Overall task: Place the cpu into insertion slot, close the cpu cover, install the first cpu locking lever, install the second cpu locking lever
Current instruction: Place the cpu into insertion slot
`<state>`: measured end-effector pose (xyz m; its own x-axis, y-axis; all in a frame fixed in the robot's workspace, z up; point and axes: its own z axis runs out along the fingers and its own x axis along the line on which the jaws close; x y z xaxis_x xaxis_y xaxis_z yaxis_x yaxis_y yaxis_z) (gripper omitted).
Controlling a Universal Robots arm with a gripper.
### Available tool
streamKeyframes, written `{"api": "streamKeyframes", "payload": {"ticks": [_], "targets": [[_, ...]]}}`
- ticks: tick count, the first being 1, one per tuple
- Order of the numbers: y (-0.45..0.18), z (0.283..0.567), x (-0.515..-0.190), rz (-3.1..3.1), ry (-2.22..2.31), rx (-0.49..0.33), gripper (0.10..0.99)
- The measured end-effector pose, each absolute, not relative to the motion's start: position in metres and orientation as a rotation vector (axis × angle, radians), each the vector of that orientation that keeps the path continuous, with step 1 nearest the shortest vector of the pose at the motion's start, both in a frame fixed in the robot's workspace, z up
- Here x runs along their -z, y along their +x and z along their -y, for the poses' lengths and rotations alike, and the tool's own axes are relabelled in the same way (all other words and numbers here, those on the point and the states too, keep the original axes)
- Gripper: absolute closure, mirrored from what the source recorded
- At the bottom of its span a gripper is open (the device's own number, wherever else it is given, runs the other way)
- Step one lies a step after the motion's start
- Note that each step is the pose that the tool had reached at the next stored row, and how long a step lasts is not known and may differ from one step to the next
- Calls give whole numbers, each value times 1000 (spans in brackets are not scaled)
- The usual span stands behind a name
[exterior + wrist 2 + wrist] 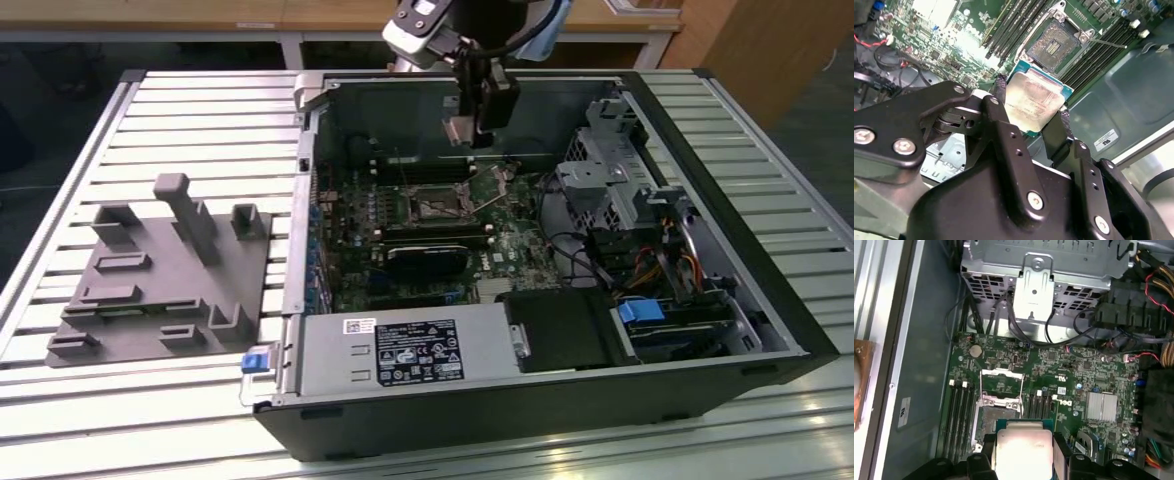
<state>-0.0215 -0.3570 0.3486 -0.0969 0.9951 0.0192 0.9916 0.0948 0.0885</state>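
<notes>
The hand point(1031, 106) is clenching the cpu point(1038, 97) by two opposite edges, hovering over the bare insertion slot point(1056, 45) without touching it. The first wrist view is showing the cpu cover point(999, 385) lying open beside the slot. The exterior view is showing a printed label point(416, 352) on the power supply point(334, 372).

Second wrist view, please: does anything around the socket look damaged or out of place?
Nothing stands out. The gripper holds the cpu by two opposite edges, and the insertion slot lies open and empty.
</notes>
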Motion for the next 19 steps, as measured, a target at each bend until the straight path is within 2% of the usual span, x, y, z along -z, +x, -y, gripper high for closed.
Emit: {"api": "streamKeyframes", "payload": {"ticks": [19], "targets": [[-25, 355, -330, -2231, 2140, -119, 549]]}}
